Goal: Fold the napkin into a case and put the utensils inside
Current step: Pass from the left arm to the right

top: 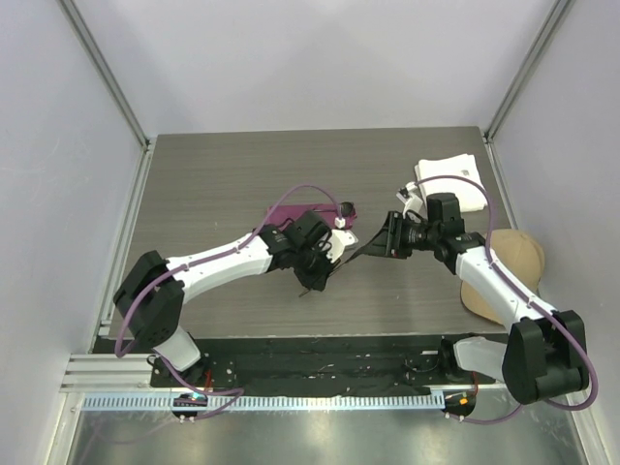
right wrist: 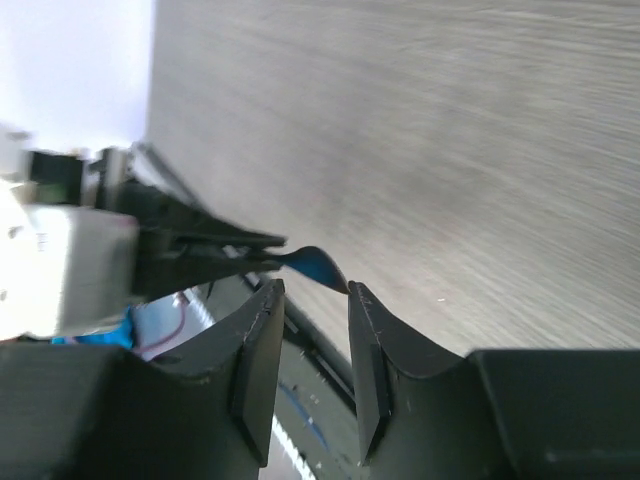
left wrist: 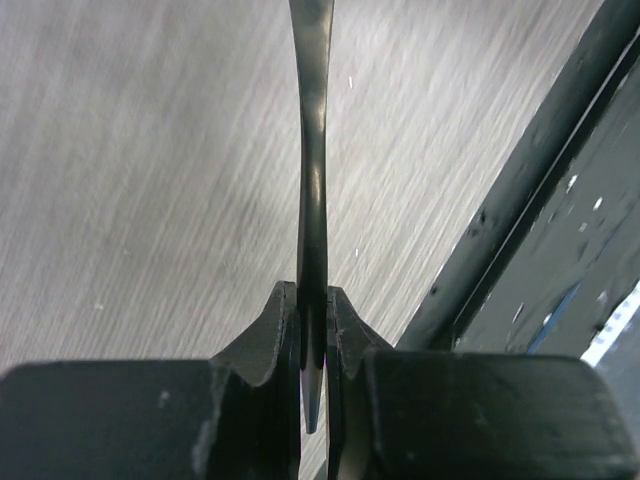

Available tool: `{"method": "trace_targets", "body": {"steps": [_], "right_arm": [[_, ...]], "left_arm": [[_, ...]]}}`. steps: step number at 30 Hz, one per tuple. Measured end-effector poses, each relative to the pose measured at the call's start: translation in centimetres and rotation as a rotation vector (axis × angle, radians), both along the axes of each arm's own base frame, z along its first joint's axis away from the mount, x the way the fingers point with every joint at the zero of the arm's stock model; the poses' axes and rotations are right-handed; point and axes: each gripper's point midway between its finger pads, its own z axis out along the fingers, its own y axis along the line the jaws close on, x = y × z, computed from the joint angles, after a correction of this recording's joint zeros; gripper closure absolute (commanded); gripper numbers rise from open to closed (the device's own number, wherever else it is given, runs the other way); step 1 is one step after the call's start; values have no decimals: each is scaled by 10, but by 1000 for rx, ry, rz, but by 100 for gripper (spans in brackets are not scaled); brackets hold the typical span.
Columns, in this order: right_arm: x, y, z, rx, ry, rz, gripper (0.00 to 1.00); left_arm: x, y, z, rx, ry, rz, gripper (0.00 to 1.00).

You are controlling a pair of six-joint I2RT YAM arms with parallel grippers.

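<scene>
Left wrist view: left pincer (left wrist: 312, 305) is pinching a thin dark utensil (left wrist: 312, 150) edge-on near one end, and the long end sticks out unsupported. Spoon or not, cannot tell. Right wrist view: right pincer (right wrist: 312, 330) has its jaws spread, with the utensil tip just beyond the fingertips and apparently not touching.

Risks:
- The grip is narrow and sits on a flat edge, so the utensil could pivot or slip out on a fast swing.
- The right pincer is close to the free tip, so a sideways pull-out could knock it.
- In the top view the napkin (top: 279, 215) lies centre frame, mostly hidden under the left arm. A low pass could drag it and spoil the fold. I can't judge the fold state.
- The second utensil is visible on the napkin.

Room:
- The counter (top: 223, 184) is open at upper left and upper centre.
- The right side is tighter, with a white cloth (top: 455, 184) at upper right and a tan lump (top: 518, 257) at the right edge.
- A black strip (top: 320, 351) runs along the bottom edge, near the left pincer.
</scene>
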Motion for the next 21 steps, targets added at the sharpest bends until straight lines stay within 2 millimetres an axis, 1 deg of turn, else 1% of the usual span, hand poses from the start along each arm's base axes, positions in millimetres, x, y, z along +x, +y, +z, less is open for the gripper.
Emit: {"method": "trace_targets", "body": {"steps": [1,6,9,12,15,18,19,21], "right_arm": [[-3,3,3,16,-4,25,58],[-11,8,9,53,-16,87,57],[-12,10,11,74,-15,106,57],[-12,12,11,88,-13,123,59],[-12,14,11,104,-11,140,66],[-12,17,12,121,-10,155,68],[-12,17,12,126,-10,157,72],[-11,19,15,139,-16,164,76]], "left_arm": [[-2,3,-2,15,1,-12,100],[-4,9,-4,36,-5,-39,100],[-6,12,0,25,-19,-46,100],[-9,15,8,10,-35,-59,100],[-10,14,12,-3,-41,-68,100],[-11,14,10,-3,-35,-72,100],[-12,14,10,-3,-33,-74,100],[-13,14,9,-4,-28,-80,100]]}}
